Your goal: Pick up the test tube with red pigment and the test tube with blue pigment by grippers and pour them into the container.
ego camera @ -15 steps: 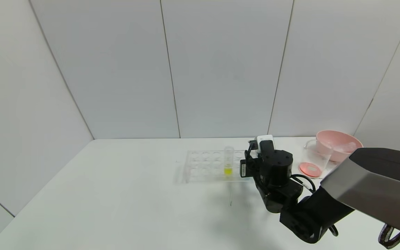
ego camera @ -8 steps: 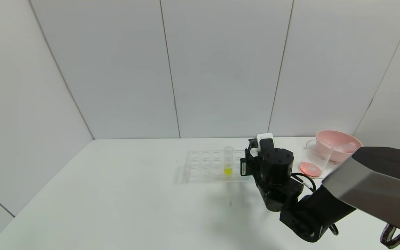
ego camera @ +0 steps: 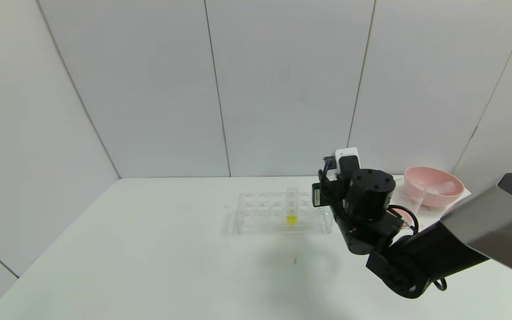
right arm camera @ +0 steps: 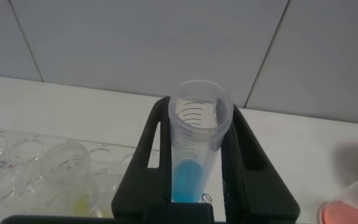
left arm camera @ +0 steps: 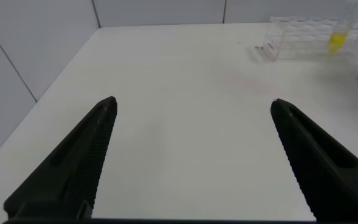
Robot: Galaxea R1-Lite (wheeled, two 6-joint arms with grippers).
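The right gripper [right arm camera: 194,180], a black two-fingered claw on a thick black arm, hangs raised just beyond the right end of the clear many-holed tube rack [ego camera: 262,213], and its fingers [right arm camera: 146,165] are clamped on the small clear test tube with blue pigment [right arm camera: 193,149]. The right wrist view shows that tube upright between the fingers, open mouth up and blue liquid low in it; in the head view the arm's own wrist hides both the tube and the fingertips. A like tube with yellow liquid [ego camera: 292,205] stands upright in the rack. The small clear beaker with a pouring lip [ego camera: 410,200] is largely hidden behind the right arm, so only a part of its wall shows, with reddish liquid at its bottom seen in the right wrist view. The pink bowl [ego camera: 434,186] sits just behind it. The left gripper [left arm camera: 191,155] is outside the head view; its own camera shows its dark fingers spread wide apart over the bare white table [left arm camera: 185,81], holding nothing, well apart from the rack.
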